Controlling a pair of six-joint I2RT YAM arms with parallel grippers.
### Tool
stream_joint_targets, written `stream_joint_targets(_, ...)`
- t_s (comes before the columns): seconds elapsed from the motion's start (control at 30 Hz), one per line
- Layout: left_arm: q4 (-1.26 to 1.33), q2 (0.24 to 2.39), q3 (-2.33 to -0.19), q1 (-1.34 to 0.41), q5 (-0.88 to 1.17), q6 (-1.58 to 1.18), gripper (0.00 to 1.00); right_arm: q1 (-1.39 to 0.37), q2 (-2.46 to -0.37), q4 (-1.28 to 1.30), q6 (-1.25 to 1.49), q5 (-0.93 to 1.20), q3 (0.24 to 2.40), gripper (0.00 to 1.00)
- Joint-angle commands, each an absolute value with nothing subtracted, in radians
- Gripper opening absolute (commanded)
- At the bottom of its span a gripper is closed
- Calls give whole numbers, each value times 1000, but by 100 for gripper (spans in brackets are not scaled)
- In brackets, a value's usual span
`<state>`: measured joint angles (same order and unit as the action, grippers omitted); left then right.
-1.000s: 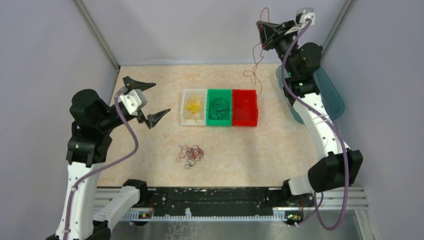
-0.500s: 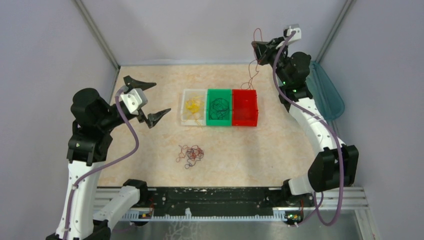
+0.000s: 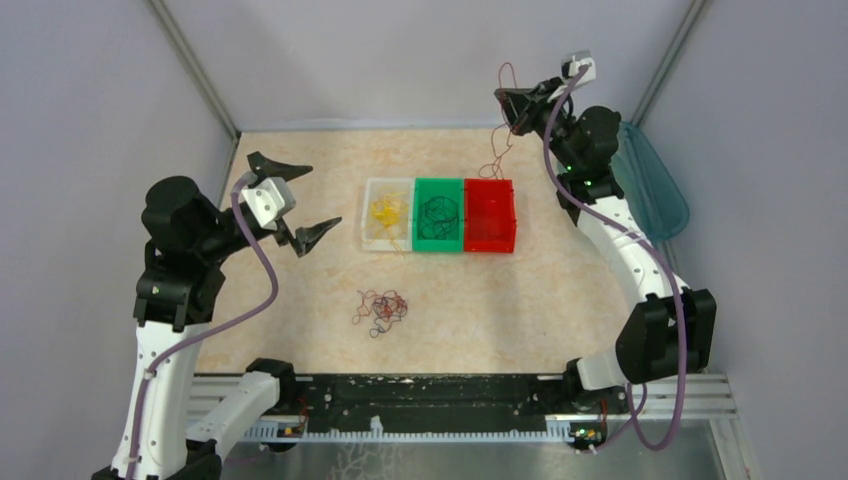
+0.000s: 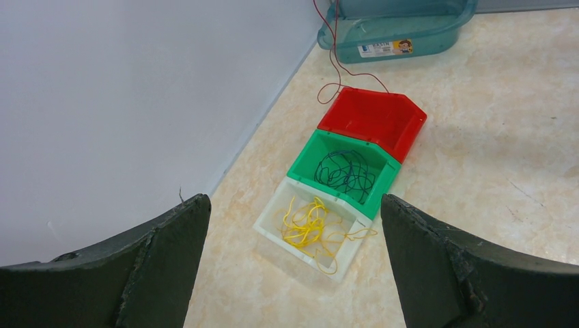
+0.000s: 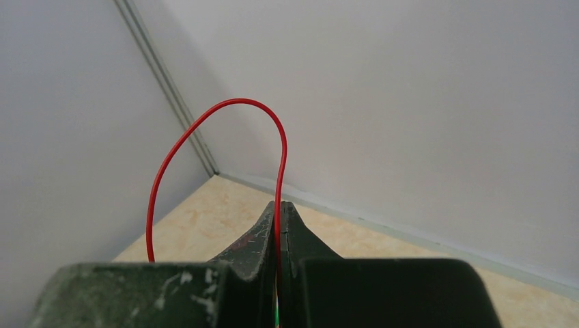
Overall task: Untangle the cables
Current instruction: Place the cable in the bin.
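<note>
Top view, clock directions read from above my two bases. The beige marbled surface (image 3: 560,290) is closed in by plain grey walls (image 3: 400,60) at 9, 12 and 3 o'clock, with a black rail (image 3: 430,390) along its 6 o'clock edge. Three small bins stand touching in a row at the centre: a clear bin (image 3: 366,215) holding yellow cables (image 3: 385,212), a green bin (image 3: 438,183) holding dark cables (image 3: 438,212), and a red bin (image 3: 489,183). A teal basin (image 3: 660,195) lies against the wall at 3 o'clock. A loose tangle of cables (image 3: 381,311), red and dark, rests on the surface at 6 o'clock of the clear bin, well apart from the row. My left hand (image 3: 318,198) hovers at 9 o'clock of the bins, released, its fingers spread wide and holding nothing. My right hand (image 3: 500,95) is raised near the 1 o'clock corner, clenched on a red cable (image 5: 239,100) that arches above the fingertips and hangs down to the far rim of the red bin; contact there cannot be told. Bare surface lies between the tangle and the rail, and between the red bin and the basin.
</note>
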<state>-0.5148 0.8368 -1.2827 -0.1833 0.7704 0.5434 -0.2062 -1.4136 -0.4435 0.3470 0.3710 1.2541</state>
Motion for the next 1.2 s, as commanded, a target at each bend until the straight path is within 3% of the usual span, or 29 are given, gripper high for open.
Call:
stream_joint_targets(0.0,-522,838,-1318,-181,775,555,99,-199,-1388,-530,387,436,1273,0)
stream_joint_targets(0.6,-522,837,-1313,-181,775,555,99,-198,-1379,-451,266,312,1153,0)
stream_joint_targets(1.17,-525,848,-1323,-181,773,558,99,-196,-1434,-181,136,47,1183,0)
